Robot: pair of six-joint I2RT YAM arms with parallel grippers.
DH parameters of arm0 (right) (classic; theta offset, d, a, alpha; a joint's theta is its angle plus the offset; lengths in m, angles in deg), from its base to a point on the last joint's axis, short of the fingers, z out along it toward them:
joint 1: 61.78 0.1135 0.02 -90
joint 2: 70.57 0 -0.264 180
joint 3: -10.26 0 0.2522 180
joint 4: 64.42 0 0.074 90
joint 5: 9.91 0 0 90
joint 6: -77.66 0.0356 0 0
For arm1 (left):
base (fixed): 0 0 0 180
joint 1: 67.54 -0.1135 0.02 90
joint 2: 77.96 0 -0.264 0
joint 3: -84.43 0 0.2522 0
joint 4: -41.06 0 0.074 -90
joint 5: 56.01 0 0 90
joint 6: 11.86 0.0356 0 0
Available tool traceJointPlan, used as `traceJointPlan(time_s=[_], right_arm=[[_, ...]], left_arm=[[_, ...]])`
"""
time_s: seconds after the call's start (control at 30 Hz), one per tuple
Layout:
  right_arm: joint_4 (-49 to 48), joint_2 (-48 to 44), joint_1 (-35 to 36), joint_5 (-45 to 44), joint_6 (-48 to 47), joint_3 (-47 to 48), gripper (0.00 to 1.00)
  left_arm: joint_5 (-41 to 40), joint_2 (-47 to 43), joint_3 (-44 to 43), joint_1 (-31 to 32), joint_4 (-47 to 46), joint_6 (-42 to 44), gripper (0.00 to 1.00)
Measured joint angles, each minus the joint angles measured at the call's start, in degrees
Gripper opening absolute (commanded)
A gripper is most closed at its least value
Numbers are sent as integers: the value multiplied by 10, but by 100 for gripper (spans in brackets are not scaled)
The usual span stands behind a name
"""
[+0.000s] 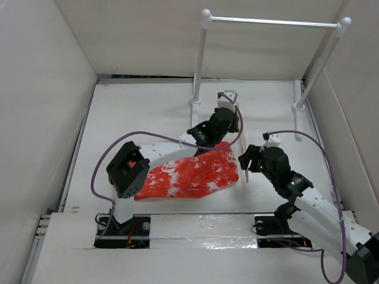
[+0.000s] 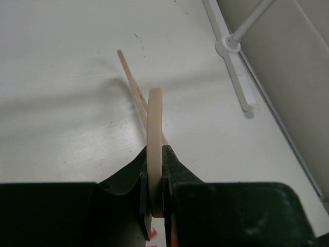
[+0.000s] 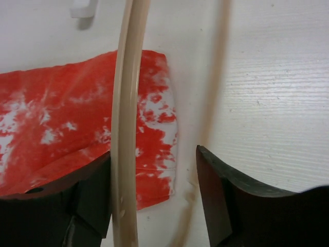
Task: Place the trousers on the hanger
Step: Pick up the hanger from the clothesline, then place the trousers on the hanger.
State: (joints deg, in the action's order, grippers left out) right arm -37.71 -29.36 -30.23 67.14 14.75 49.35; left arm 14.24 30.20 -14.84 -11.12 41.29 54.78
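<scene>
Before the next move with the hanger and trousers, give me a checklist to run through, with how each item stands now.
1. Left end effector shut firmly on the hanger: ok.
2. Right end effector open and ready to grasp: ok.
3. Hanger centred between the right fingers: not ok, it lies close against one finger.
4. Trousers threaded on the hanger: not ok, they lie flat on the table.
5. Hanger clear of the rail stand: ok.
6. Hanger's lower bar touching the trousers' edge: cannot tell.
</scene>
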Motion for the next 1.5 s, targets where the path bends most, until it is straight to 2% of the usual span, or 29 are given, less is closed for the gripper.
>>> traceJointPlan(time_s=[0.2, 0.3, 0.33, 0.4, 0.43, 0.5, 0.53, 0.57, 0.63, 0.67, 0.77, 0.8, 0.83, 0.9, 0.93, 1.03, 1.23, 1.3, 1.33, 1.4, 1.43, 1.5], right_arm=[[48, -66, 4, 13, 1, 21, 66], [66, -83, 4, 17, -1, 43, 56], [72, -87, 4, 20, -1, 50, 49], [76, -95, 4, 26, -4, 59, 49], [76, -98, 4, 30, -4, 59, 53], [74, -101, 4, 39, -5, 58, 52], [70, -96, 4, 44, -7, 57, 33], [65, -86, 3, 47, -11, 57, 23], [48, -49, 1, 55, -13, 53, 6], [34, -30, -2, 63, -16, 49, 5], [3, 35, -13, 86, -19, 32, 9], [-6, 57, -15, 93, -19, 28, 15], [-15, 78, -16, 98, -19, 24, 27], [-38, 109, -19, 106, -21, 14, 38], [-49, 118, -20, 111, -21, 8, 47], [-94, 151, -30, 124, -21, -8, 52], [-169, 299, -57, 143, -30, 11, 52], [-196, 344, -58, 155, -31, 19, 48], [-210, 358, -58, 162, -30, 19, 32], [-239, 372, -58, 178, -29, 19, 6], [-245, 376, -58, 184, -28, 19, 0], [-253, 372, -59, 190, -27, 16, 0]], left_arm=[[-3, -94, 170, 19, -113, -103, 0], [1, -110, 233, 31, -161, -150, 0], [0, -111, 251, 36, -175, -161, 0], [-1, -111, 285, 41, -200, -186, 0], [-7, -112, 301, 44, -211, -196, 0], [-24, -113, 331, 52, -228, -213, 0], [-37, -115, 343, 55, -236, -222, 0], [-52, -116, 356, 60, -244, -231, 0], [-78, -123, 379, 71, -260, -247, 0], [-90, -126, 388, 75, -265, -254, 0], [-130, -134, 410, 86, -283, -275, 0], [-141, -136, 417, 88, -288, -281, 0], [-153, -137, 422, 89, -290, -286, 0], [-175, -138, 426, 88, -292, -292, 0], [-185, -139, 427, 88, -293, -293, 0], [-201, -139, 427, 86, -301, -293, 0], [-206, -139, 428, 79, -305, -293, 0], [-205, -139, 429, 76, -304, -293, 0], [-203, -139, 430, 74, -304, -293, 0], [-203, -139, 435, 69, -306, -291, 0], [-204, -139, 439, 66, -307, -290, 0], [-204, -140, 448, 59, -309, -286, 0]])
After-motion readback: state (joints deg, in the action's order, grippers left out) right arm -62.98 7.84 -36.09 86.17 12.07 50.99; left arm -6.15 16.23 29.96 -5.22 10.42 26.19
